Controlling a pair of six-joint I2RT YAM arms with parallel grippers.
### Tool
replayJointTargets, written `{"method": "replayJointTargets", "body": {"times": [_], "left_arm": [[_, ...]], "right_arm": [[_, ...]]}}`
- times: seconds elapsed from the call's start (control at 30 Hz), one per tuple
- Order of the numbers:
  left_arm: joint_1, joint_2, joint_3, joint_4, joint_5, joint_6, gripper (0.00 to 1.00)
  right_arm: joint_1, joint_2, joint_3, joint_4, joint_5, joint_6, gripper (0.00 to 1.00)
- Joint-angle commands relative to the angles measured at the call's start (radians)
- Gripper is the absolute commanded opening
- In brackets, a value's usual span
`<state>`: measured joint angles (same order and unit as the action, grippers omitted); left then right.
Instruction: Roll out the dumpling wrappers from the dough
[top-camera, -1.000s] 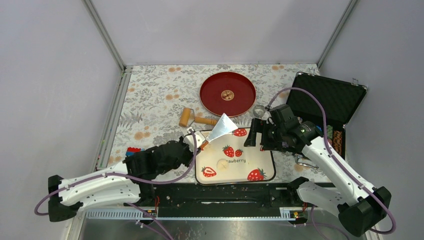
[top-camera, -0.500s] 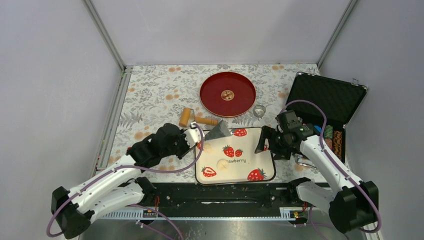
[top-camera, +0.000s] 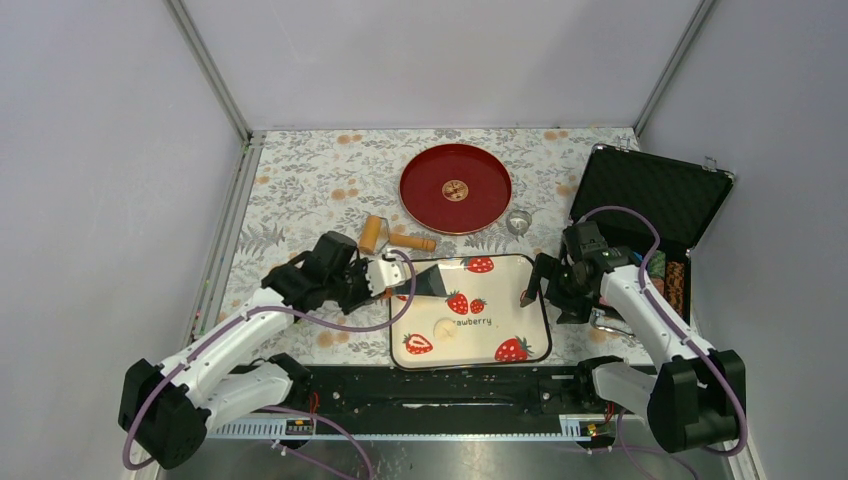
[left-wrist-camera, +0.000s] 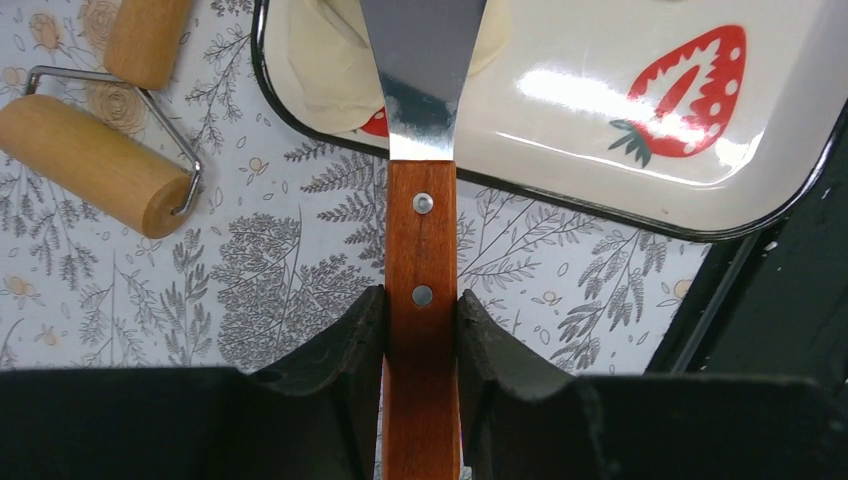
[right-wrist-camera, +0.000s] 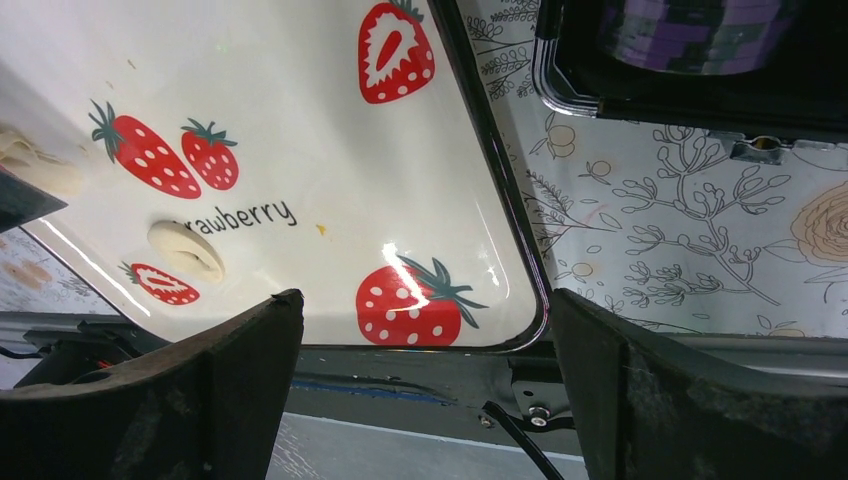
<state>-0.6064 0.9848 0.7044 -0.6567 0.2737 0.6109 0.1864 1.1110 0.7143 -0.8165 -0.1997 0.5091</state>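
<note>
The left claw (left-wrist-camera: 420, 308) is seen clamped on the wooden handle of a scraper (left-wrist-camera: 422, 90), one finger pressed against each side of the handle. The metal blade is pointed straight ahead of this claw and is carried over the rim of the tray (left-wrist-camera: 580, 130) at one corner. The dough patch (left-wrist-camera: 325, 70), flat, cream-white and ragged at its edge, is found directly ahead of the claw in that corner, partly covered by the blade. Whether the blade is touching it cannot be told. A wooden roller (left-wrist-camera: 90, 165) is seen on the flowered cloth, ahead of the claw and off to one side, apart from the tray.

The right claw (right-wrist-camera: 422, 300) is held with its fingers wide apart and nothing between them, over the tray's right-hand part near the rim. The dough disc (right-wrist-camera: 187, 250), small and rounded, is seen on the tray outside the gap, ahead of the claw and to its left, well apart from both fingers.

The letters "rawberry" can be read in dark print on the tray just beside the disc, among printed red strawberries. No brand or label can be made out elsewhere.
</note>
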Motion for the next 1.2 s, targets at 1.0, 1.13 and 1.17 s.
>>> {"method": "replayJointTargets", "body": {"times": [1.0, 1.13, 1.17], "left_arm": [[0.079, -0.104, 0.061, -0.284, 0.125, 0.327, 0.00], [0.079, -0.101, 0.045, -0.289, 0.124, 0.353, 0.00], [0.079, -0.095, 0.043, -0.293, 0.124, 0.359, 0.00]], "right_arm": [[-0.011, 0.225, 0.024, 0.106, 0.079, -0.058, 1.00], [-0.011, 0.239, 0.024, 0.112, 0.065, -0.061, 0.99], [-0.011, 0.243, 0.024, 0.114, 0.062, -0.061, 0.99]]}}
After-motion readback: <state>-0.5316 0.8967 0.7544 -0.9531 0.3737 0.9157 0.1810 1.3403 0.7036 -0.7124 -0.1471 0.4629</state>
